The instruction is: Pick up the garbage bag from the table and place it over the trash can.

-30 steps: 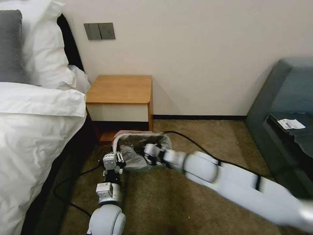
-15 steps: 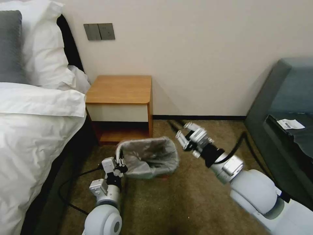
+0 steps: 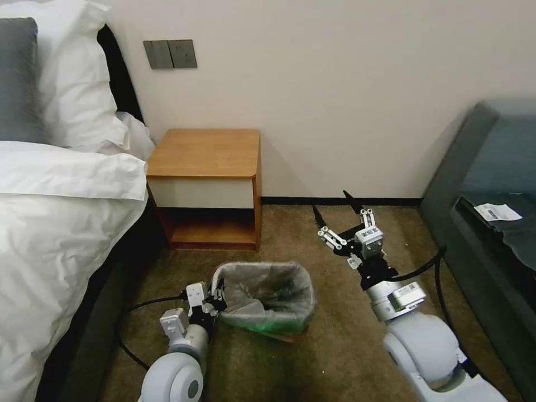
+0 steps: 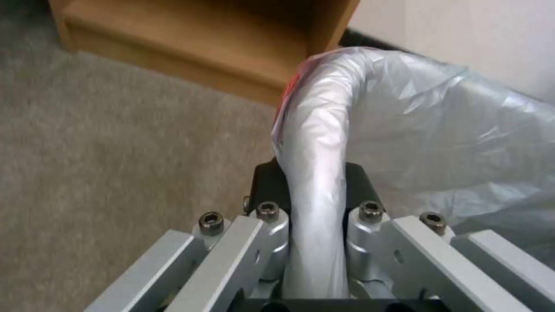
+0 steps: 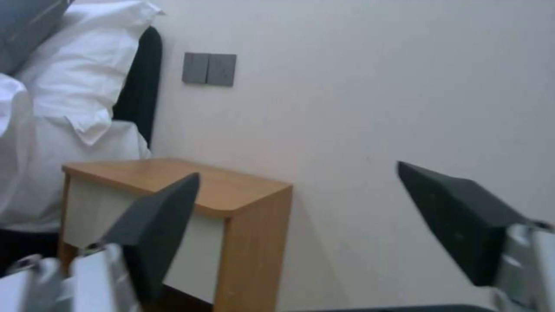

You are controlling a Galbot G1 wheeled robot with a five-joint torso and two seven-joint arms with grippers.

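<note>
The trash can (image 3: 277, 330) stands on the carpet in front of the table (image 3: 206, 152), a little tilted. The grey garbage bag (image 3: 268, 290) lines it and folds over its rim. My left gripper (image 3: 216, 292) is shut on the bag-covered rim at the can's left side. In the left wrist view the left gripper (image 4: 315, 184) clamps the wrapped rim, with the garbage bag (image 4: 439, 130) and a pink-red edge beyond it. My right gripper (image 3: 334, 207) hangs open to the right of the can, apart from it. Its dark fingers (image 5: 156, 229) stand wide apart before the table (image 5: 173, 175).
A bed with white bedding (image 3: 61, 223) fills the left. A dark grey sofa (image 3: 491, 184) stands at the right. Black cables (image 3: 134, 312) trail on the carpet beside the left arm. The wall (image 3: 335, 100) rises behind the table.
The right gripper has left the can, swung right and risen, open. The left gripper has drawn the bag-lined can toward me, away from the table.
</note>
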